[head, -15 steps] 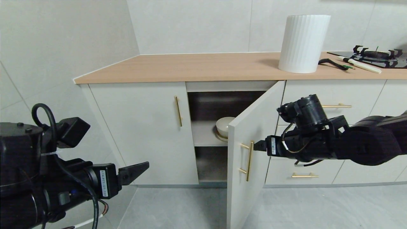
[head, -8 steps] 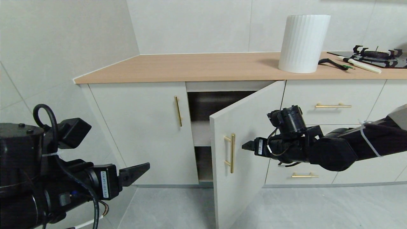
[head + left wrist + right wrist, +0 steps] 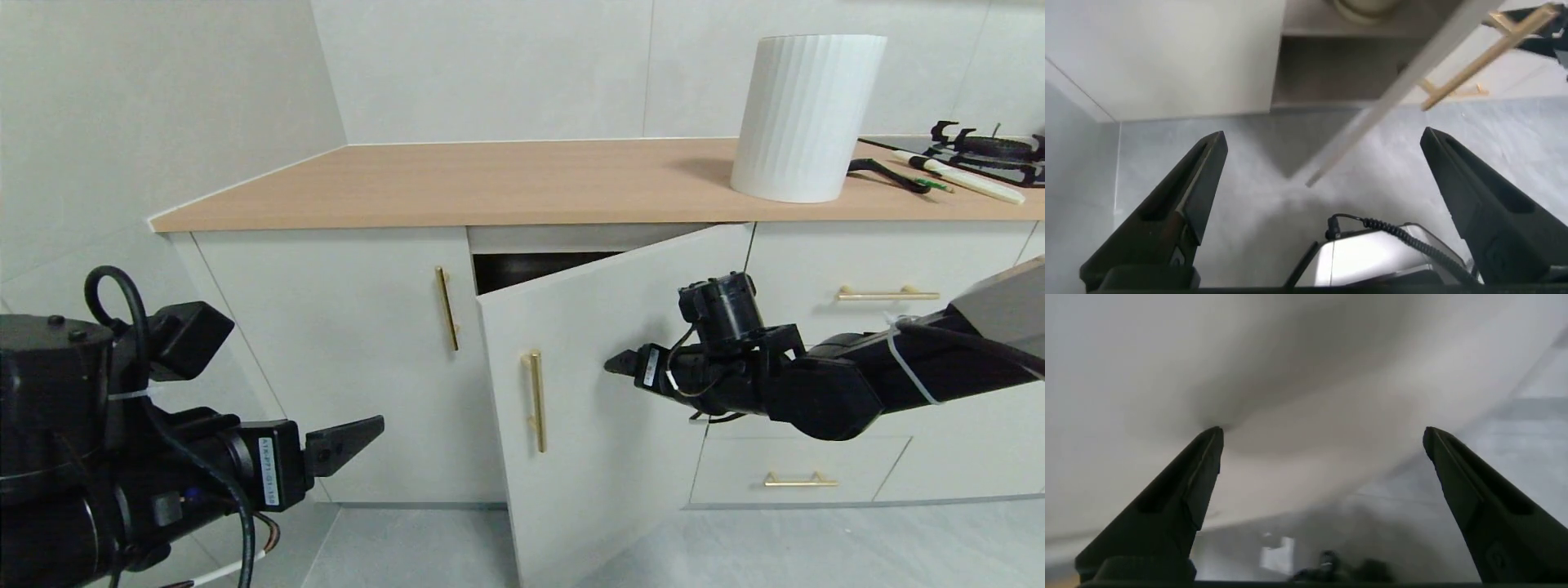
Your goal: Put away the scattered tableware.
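With a bowl point(image 3: 1365, 6) shelved, only the ajar cabinet door point(image 3: 588, 327) seems left to shut. The right hand point(image 3: 611, 365), spread wide, is close against it; the left hand point(image 3: 359, 433) hangs open, empty.

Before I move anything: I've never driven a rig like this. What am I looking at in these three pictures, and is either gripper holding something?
It is a two-armed robot facing a kitchen cabinet. The wide picture comes from a camera on its head, looking forward and down. The other two come from a camera on each wrist, looking out between that arm's two fingers.

The left gripper hangs low at the left, open and empty. The right gripper is also open and empty, its tip close to the face of a door standing ajar, beside the handle. I cannot tell whether it touches the door.

The left wrist view catches the door's edge and what looks like part of a bowl on the shelf inside.

On the counter stand a white ribbed cylinder and, by the stove, two utensils.
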Controlling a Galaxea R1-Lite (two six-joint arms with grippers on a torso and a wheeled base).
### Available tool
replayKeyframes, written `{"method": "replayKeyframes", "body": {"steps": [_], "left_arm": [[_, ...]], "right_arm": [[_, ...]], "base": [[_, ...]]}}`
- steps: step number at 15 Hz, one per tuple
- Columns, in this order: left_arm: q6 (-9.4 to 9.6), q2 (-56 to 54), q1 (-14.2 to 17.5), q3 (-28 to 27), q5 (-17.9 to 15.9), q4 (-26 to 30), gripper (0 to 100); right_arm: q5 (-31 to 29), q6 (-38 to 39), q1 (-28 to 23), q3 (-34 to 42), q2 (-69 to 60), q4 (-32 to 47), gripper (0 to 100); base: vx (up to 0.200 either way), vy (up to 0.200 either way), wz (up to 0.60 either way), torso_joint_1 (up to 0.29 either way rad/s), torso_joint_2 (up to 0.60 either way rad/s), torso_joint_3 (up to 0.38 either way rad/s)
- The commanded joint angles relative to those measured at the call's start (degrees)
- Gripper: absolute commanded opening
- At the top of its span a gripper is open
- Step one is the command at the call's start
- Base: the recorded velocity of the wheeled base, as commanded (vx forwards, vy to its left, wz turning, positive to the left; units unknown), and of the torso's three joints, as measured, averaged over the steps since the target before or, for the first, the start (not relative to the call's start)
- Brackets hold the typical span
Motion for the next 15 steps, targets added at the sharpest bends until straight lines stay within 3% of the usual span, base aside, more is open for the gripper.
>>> {"method": "replayKeyframes", "body": {"steps": [1, 7, 15], "left_arm": [[-0.09, 0.0, -0.1, -0.1, 0.0, 0.0, 100], [-0.09, 0.1, 0.0, 0.0, 0.0, -0.1, 100], [-0.09, 0.3, 0.0, 0.1, 0.0, -0.1, 100]], "right_arm": [[0.0, 0.9, 0.4, -1.3, 0.6, -0.2, 100], [-2.1, 9.6, 0.6, -8.7, 4.9, -0.2, 100], [-15.5, 12.0, -0.8, -17.7, 12.2, -0.1, 100]], "base": [[0.0, 0.0, 0.0, 0.0, 0.0, 0.0], [0.0, 0.0, 0.0, 0.0, 0.0, 0.0], [0.0, 0.0, 0.0, 0.0, 0.0, 0.0]]}}
